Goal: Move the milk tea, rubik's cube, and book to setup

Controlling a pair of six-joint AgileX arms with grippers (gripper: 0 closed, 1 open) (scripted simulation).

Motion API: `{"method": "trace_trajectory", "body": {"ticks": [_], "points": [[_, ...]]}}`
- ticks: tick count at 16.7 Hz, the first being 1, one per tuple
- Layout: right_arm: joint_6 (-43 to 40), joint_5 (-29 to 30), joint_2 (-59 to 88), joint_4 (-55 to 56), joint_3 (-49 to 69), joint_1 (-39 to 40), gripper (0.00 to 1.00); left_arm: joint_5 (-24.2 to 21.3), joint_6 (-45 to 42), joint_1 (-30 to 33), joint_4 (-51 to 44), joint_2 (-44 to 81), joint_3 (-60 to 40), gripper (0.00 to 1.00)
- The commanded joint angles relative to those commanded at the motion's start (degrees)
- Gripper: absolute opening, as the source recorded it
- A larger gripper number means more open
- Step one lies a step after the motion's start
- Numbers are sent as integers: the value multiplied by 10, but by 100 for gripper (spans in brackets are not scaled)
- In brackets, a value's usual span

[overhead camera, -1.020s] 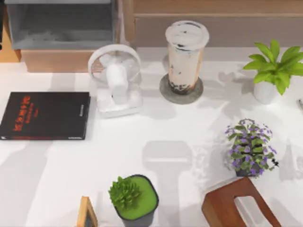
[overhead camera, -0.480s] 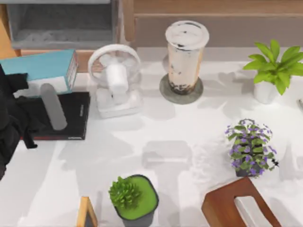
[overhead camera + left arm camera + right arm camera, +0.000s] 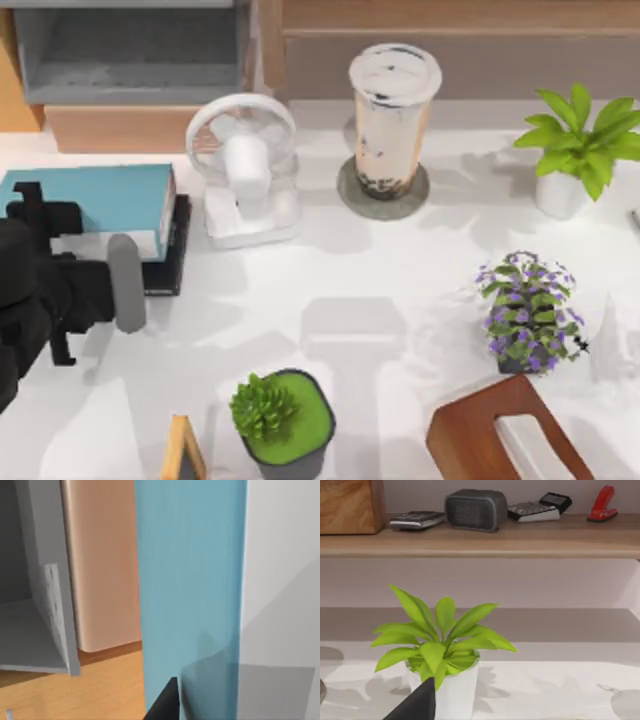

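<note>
right now you are working the book step: your left gripper (image 3: pixel 115 275), at the table's left side, is carrying the book (image 3: pixel 90 205) over the black book (image 3: pixel 175 255); whether its fingers are pinching it you cannot tell. next, judge where to set it down. the milk tea (image 3: pixel 392 115) is standing on a coaster (image 3: pixel 383 190), holding beige drink with dark pearls
</note>
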State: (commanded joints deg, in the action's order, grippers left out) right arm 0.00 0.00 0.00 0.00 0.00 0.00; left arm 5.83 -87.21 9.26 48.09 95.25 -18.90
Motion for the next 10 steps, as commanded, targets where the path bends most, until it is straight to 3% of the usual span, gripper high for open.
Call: {"method": "trace_trajectory", "body": {"ticks": [9, 10], "points": [[0, 0, 0, 0, 0, 0, 100, -3, 1, 0, 3, 22, -4, 0], [0, 0, 0, 0, 0, 0, 100, -3, 1, 0, 3, 22, -4, 8]]}}
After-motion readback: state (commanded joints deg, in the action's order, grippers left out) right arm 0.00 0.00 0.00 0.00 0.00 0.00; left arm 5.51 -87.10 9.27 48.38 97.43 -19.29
